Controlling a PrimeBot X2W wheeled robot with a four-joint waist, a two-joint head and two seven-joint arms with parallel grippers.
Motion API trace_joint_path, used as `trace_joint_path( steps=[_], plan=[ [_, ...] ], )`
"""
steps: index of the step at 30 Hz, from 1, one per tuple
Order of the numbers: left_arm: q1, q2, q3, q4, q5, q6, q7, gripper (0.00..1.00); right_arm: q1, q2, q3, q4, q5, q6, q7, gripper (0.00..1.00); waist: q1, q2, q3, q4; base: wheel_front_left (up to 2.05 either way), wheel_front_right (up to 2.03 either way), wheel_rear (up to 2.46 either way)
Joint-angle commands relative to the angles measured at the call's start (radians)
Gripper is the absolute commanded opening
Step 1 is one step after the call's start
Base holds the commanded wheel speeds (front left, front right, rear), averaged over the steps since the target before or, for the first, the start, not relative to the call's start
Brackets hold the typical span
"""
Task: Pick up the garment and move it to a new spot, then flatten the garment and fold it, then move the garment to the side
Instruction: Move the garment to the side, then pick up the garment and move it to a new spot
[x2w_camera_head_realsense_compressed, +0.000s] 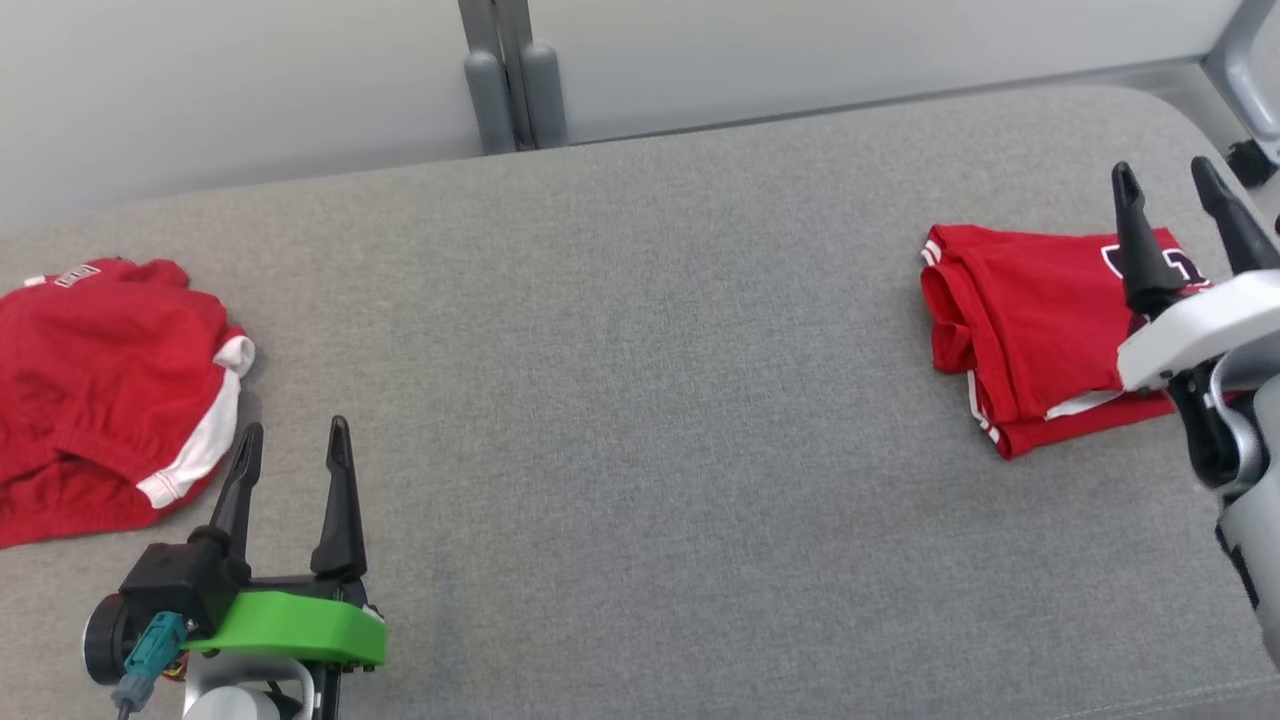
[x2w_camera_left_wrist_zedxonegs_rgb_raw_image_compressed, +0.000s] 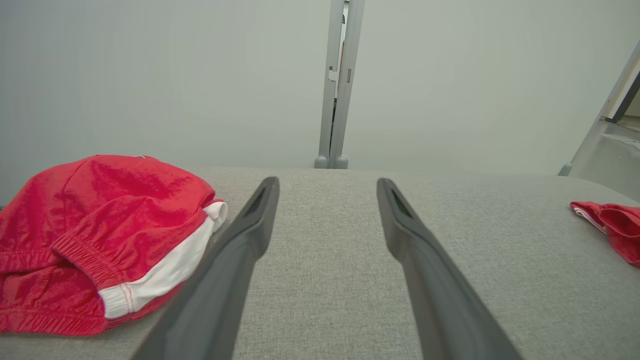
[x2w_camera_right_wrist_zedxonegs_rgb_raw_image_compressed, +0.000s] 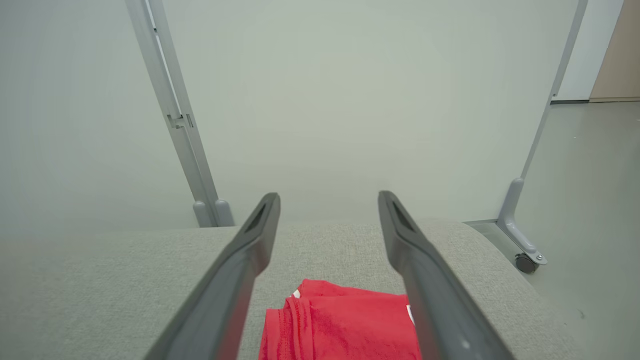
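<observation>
A folded red garment (x2w_camera_head_realsense_compressed: 1030, 340) with white trim lies flat at the right end of the grey padded table (x2w_camera_head_realsense_compressed: 640, 420). My right gripper (x2w_camera_head_realsense_compressed: 1165, 175) hovers above its right part, open and empty. In the right wrist view the garment (x2w_camera_right_wrist_zedxonegs_rgb_raw_image_compressed: 340, 325) lies below and between the spread fingers of that gripper (x2w_camera_right_wrist_zedxonegs_rgb_raw_image_compressed: 327, 197). At the lower left, my left gripper (x2w_camera_head_realsense_compressed: 295, 432) stands open with nothing in it. The left wrist view shows this gripper (x2w_camera_left_wrist_zedxonegs_rgb_raw_image_compressed: 327, 185) over bare table, with the folded garment (x2w_camera_left_wrist_zedxonegs_rgb_raw_image_compressed: 612, 225) far off to the right.
A second red garment (x2w_camera_head_realsense_compressed: 100, 380) with a white band lies crumpled at the table's left end, just left of my left gripper, and appears again (x2w_camera_left_wrist_zedxonegs_rgb_raw_image_compressed: 100, 215). A grey partition post (x2w_camera_head_realsense_compressed: 510, 80) stands behind the table. A frame caster (x2w_camera_right_wrist_zedxonegs_rgb_raw_image_compressed: 525, 262) stands off the right end.
</observation>
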Motion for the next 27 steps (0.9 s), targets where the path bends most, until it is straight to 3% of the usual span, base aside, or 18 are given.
trace_joint_path(
  steps=[1, 11, 19, 27],
  plan=[
    [0.025, 0.004, 0.002, 0.001, -0.004, 0.005, -0.007, 1.00, 0.054, 0.016, -0.012, -0.035, -0.003, -0.001, -0.012, 1.00, 0.0000, 0.0000, -0.113, 0.053, 0.00, 0.00, 0.00],
    [0.082, -0.007, 0.014, 0.041, -0.010, 0.005, -0.013, 1.00, 0.333, 0.106, -0.058, -0.258, -0.018, -0.001, -0.049, 1.00, 0.0000, 0.0000, -0.136, 0.089, 0.00, 0.00, 0.00],
    [0.100, -0.039, 0.025, 0.039, 0.028, -0.023, -0.016, 1.00, 0.482, 0.157, -0.068, -0.308, -0.075, -0.001, -0.058, 1.00, 0.0000, 0.0000, -0.143, 0.095, 0.00, 0.00, 0.00],
    [0.102, -0.063, 0.052, 0.013, 0.083, -0.043, -0.016, 1.00, 0.505, 0.185, -0.089, -0.333, -0.146, -0.001, -0.060, 1.00, 0.0000, 0.0000, -0.146, 0.085, 0.00, 0.00, 0.00]
  ],
)
